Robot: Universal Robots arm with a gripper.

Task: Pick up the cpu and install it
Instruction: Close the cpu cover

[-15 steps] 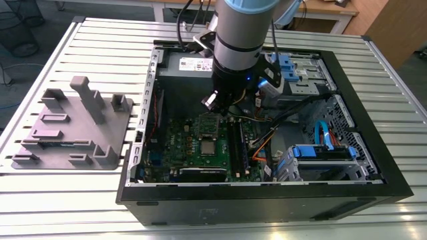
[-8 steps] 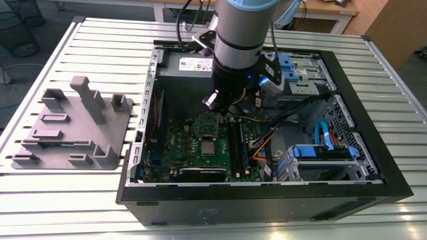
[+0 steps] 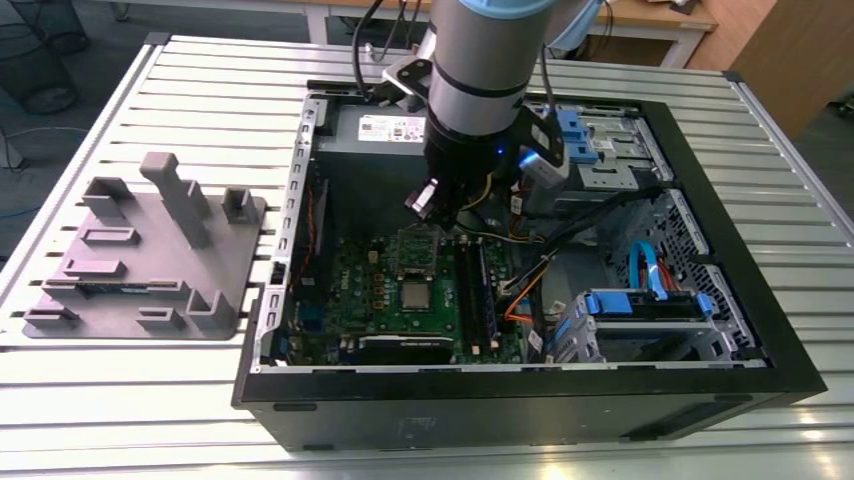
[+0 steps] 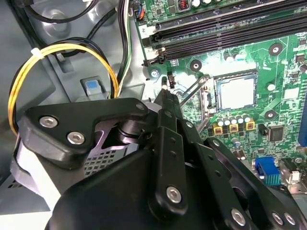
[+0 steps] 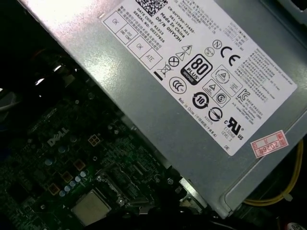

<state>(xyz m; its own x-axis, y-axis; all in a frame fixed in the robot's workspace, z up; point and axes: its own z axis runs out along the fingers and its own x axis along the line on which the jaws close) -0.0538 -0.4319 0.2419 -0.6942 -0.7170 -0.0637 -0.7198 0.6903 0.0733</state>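
Note:
The cpu (image 3: 418,296) is a small square chip with a silvery lid, lying flat in its socket on the green motherboard (image 3: 360,285) inside the open computer case. It also appears in both wrist views (image 4: 236,91) (image 5: 90,208). The dark socket frame (image 3: 420,247) stands raised just beyond the chip. My gripper (image 3: 430,200) hangs on the arm above that frame, apart from the cpu, toward the power supply. In the second wrist view its black linkage (image 4: 165,96) points toward the socket's lever (image 4: 191,90). Nothing shows in its grasp.
The grey power supply (image 3: 380,128) (image 5: 192,72) sits close behind the gripper. Empty memory slots (image 4: 216,28) run beside the socket. A yellow cable loop (image 4: 62,48) and drive cages with blue clips (image 3: 641,305) crowd the case. A grey fixture block (image 3: 147,250) stands on the slatted table.

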